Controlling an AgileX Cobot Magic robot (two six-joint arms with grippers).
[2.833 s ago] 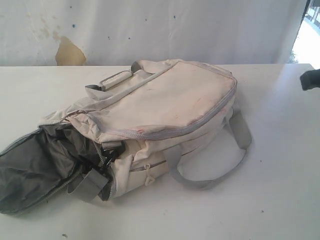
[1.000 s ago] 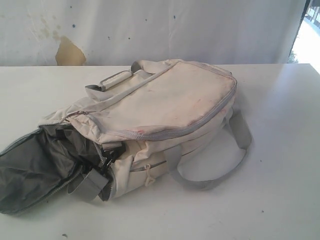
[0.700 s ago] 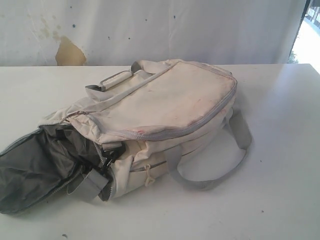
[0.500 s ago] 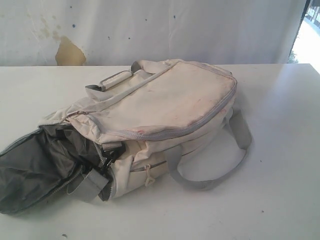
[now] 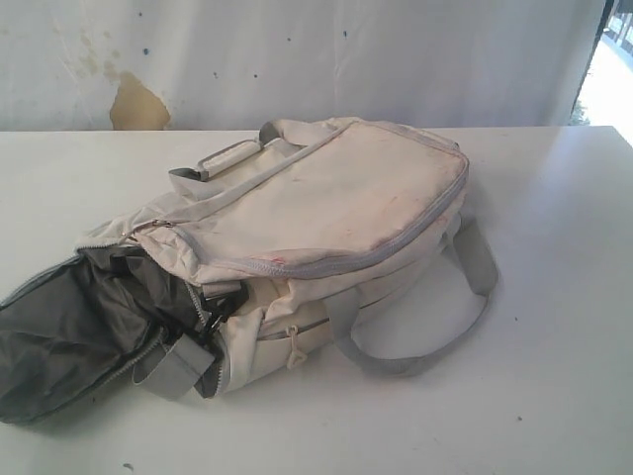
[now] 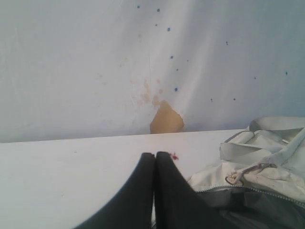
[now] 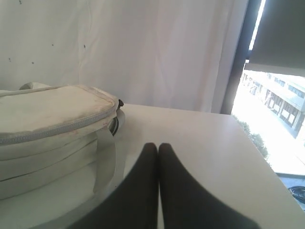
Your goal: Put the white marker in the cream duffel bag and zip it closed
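I've got one white counter [image 5: 564,396], its far edge meeting the wall [image 5: 396,59]. There's wide bare room to the right of the bag and in front of it. One cream bag [image 5: 336,198] lies left of centre, its long axis running from near left to far right. Its unzipped, dark-lined end points near left, close to the view's edge. There are two claws: the left claw [image 6: 155,156] near that open end and the right claw [image 7: 158,145] near the zipped end. Each has its fingers pressed together on nothing.

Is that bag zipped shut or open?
Open. The bag gapes at one end, its dark lining spilling onto the table.
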